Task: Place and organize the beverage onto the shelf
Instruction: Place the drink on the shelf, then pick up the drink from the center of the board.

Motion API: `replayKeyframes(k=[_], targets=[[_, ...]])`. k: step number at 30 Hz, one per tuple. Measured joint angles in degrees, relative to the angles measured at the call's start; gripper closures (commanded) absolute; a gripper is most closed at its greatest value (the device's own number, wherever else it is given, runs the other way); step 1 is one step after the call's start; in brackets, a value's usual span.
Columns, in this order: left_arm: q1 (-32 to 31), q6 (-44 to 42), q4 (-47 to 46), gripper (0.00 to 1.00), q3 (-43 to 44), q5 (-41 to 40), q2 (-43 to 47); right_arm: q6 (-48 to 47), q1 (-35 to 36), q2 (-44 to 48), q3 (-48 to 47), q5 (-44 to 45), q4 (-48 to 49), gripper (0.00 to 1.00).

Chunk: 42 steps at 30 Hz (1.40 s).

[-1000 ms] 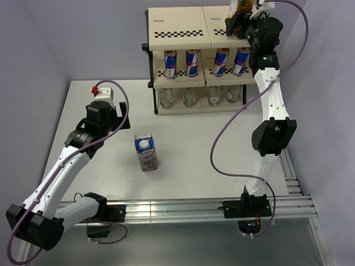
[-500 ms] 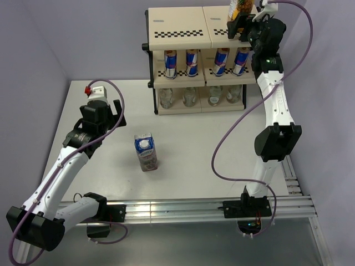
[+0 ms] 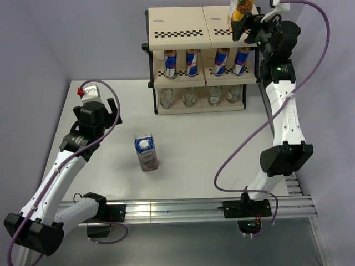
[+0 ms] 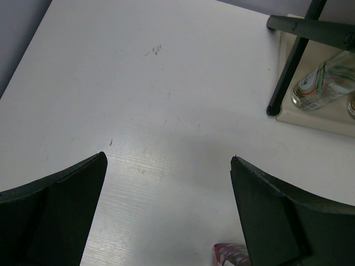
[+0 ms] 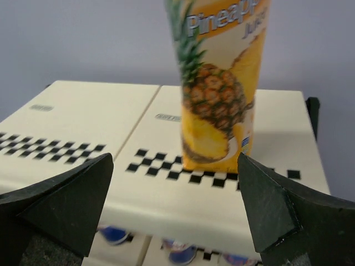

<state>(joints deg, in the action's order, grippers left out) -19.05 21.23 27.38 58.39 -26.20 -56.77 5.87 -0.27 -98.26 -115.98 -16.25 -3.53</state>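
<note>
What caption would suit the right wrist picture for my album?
Open fingers frame a pineapple juice carton standing upright on top of the shelf.

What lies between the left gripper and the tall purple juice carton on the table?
Nothing: only bare white table separates the left gripper from the tall purple juice carton, as the top view shows.

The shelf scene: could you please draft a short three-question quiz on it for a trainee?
1. True or false: the pineapple juice carton stands on the top board of the shelf.
2. How many blue-and-silver cans stand on the middle tier?
3. Where is the purple carton? A: on the table; B: top tier; C: bottom tier.
Key: 1 true; 2 four; 3 A.
</note>
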Motion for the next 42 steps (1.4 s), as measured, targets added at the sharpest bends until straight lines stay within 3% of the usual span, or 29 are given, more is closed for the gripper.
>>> replayKeyframes(k=[4, 7, 13, 18, 22, 30, 42], targets=[[0.20, 1.01, 0.09, 0.01, 0.00, -3.23, 0.85, 0.15, 1.27, 7.78, 6.32, -4.61, -4.74, 0.02], [0.85, 1.90, -0.04, 0.01, -0.24, -5.75, 3.52, 0.26, 6.88, 17.07, 16.63, -5.38, -7.34, 0.04], [1.62, 2.49, -1.62, 0.00, -2.01, -8.94, 10.95, 1.81, 33.29, 32.72, 40.68, -6.91, -7.58, 0.05], [1.73, 2.36, -2.97, 0.00, -2.93, -8.50, 12.22, -2.95, 44.89, 34.84, 52.43, -6.97, -6.82, 0.00], [1.79, 2.03, -2.97, 0.01, -3.15, -6.88, 10.75, -9.73, 51.74, 31.56, 54.51, -7.87, -6.64, 0.00], [1.99, 0.96, -3.13, 0.01, -4.20, -4.24, 10.01, -21.99, 52.63, 20.48, 53.55, -8.72, -4.24, 0.00], [1.99, 0.42, -3.19, 0.00, -4.55, -1.90, 9.68, -30.60, 49.09, 12.31, 44.68, -23.37, -4.76, 0.00]])
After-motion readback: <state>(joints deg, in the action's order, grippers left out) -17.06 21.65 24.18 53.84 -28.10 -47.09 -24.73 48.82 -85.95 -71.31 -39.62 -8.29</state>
